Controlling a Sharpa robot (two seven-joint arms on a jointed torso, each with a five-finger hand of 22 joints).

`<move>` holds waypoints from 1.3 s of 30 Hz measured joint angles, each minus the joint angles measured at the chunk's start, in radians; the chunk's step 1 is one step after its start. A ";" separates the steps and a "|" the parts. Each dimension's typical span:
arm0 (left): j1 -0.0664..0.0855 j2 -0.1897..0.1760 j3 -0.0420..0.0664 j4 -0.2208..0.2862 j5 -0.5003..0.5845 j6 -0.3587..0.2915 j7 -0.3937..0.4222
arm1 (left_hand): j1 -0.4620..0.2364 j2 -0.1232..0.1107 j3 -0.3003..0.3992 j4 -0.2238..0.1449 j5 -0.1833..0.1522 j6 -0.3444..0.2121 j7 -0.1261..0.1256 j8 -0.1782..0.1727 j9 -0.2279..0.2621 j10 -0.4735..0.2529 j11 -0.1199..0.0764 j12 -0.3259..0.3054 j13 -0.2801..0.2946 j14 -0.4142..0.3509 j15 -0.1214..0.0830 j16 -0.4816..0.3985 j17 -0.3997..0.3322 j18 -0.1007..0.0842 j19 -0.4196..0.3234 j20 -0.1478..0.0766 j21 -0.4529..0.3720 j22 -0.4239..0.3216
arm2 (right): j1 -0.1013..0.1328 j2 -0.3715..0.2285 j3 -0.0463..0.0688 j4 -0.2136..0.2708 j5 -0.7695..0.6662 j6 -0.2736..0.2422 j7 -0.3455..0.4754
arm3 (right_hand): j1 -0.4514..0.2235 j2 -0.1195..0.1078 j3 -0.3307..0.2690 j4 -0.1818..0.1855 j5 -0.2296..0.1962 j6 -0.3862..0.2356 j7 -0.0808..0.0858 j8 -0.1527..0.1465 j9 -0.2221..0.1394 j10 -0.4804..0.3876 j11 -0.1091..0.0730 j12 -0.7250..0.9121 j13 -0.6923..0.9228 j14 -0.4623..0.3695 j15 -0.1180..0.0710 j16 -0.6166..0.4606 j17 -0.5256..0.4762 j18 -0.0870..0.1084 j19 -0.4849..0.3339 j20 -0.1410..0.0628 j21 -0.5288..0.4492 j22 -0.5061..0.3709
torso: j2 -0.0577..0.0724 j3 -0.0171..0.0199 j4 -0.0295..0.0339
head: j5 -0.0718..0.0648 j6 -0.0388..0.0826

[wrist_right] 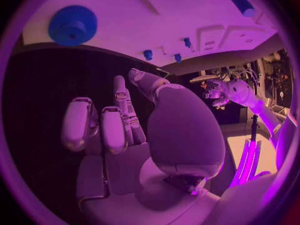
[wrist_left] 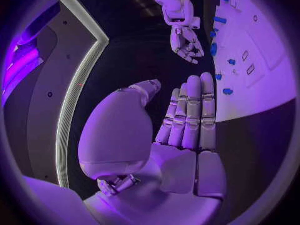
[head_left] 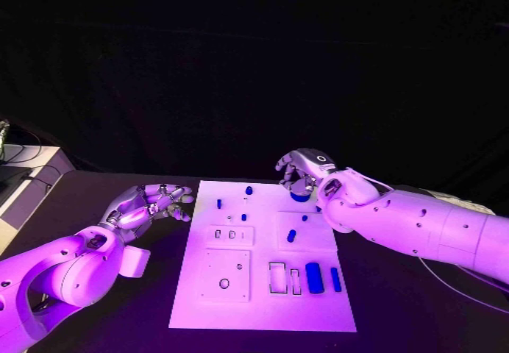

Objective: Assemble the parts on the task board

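Left hand (head_left: 151, 203) and right hand (head_left: 305, 172) hover empty, the left part open, the right nearly closed.

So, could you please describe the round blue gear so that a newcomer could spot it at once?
Start at the white task board mid-table and go to its far edge, beside the right robot hand. The blue gear lies there, broad, round and toothed, unlike the small pegs and the long cylinder.

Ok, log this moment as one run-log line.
left robot hand: part open, beside task board | right robot hand: nearly closed, over blue gear at board's far edge | parts: untouched
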 measured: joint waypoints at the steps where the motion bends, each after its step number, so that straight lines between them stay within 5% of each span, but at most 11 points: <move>1: 0.000 0.000 0.000 0.000 0.000 0.000 0.000 | 0.000 0.000 0.000 0.000 0.000 0.000 0.000 0.000 0.000 0.000 0.000 0.000 0.000 0.000 0.000 0.000 0.000 0.000 0.000 0.000 0.000 0.000 | 0.003 -0.017 0.001 0.008 0.024 0.012 -0.002 | 0.000 0.000 -0.017 0.001 0.004 0.000 -0.001 0.000 0.001 0.001 -0.006 0.063 0.063 0.000 -0.001 0.004 0.006 0.000 0.003 -0.003 0.005 0.007 | 0.000 0.0005 -0.0010 | 0.000 0.001; 4: 0.000 -0.002 0.000 0.000 -0.002 0.001 0.001 | 0.000 0.000 0.000 0.000 0.000 0.000 0.000 0.000 0.000 0.000 0.000 0.000 0.000 0.000 0.000 0.004 0.000 0.000 0.000 0.000 0.000 0.001 | 0.009 -0.054 0.002 0.020 0.086 0.051 -0.008 | 0.010 0.009 -0.060 0.015 0.011 -0.002 -0.003 0.000 0.001 0.000 -0.014 0.356 0.370 0.000 -0.001 0.025 0.050 0.000 0.006 -0.005 0.023 0.036 | -0.002 0.0027 -0.0053 | 0.001 0.002; 13: 0.000 0.000 0.000 -0.007 -0.008 0.002 0.001 | 0.000 0.000 -0.003 -0.003 0.000 0.000 0.000 0.000 0.000 0.000 0.000 0.000 0.001 0.000 0.000 0.004 0.001 0.000 0.000 0.000 0.000 0.001 | 0.012 -0.098 0.001 0.015 0.224 0.173 -0.034 | 0.028 0.028 -0.151 0.071 0.043 -0.023 0.012 0.006 0.003 0.110 0.007 0.979 1.018 -0.002 0.016 0.118 0.283 -0.032 0.045 0.010 0.132 0.129 | -0.003 0.0099 -0.0099 | 0.001 -0.001; 23: -0.003 0.003 0.000 -0.012 -0.013 0.004 0.001 | 0.000 0.000 -0.003 -0.003 0.000 0.000 0.000 0.000 0.000 0.000 0.000 0.000 0.001 0.000 0.000 0.004 0.001 0.000 0.000 0.000 0.000 0.001 | 0.006 -0.070 0.000 -0.037 0.272 0.217 -0.069 | 0.038 0.038 -0.207 0.109 0.068 -0.038 0.023 0.017 0.003 0.110 0.015 1.182 1.039 0.001 0.025 0.161 0.290 -0.062 0.046 0.019 0.210 0.129 | 0.000 0.0110 -0.0084 | 0.003 -0.005; 39: -0.004 0.004 0.000 -0.016 -0.016 0.005 0.001 | 0.000 0.000 -0.003 -0.003 0.000 0.000 0.000 0.000 0.001 0.000 0.000 0.000 0.001 -0.001 -0.001 0.004 0.001 0.000 -0.001 0.001 0.001 0.001 | -0.001 -0.027 -0.001 -0.078 0.298 0.221 -0.087 | 0.044 0.044 -0.230 0.132 0.080 -0.047 0.025 0.025 0.003 0.116 0.021 1.226 1.038 -0.001 0.034 0.172 0.290 -0.063 0.046 0.026 0.243 0.129 | 0.001 0.0069 -0.0064 | 0.002 -0.016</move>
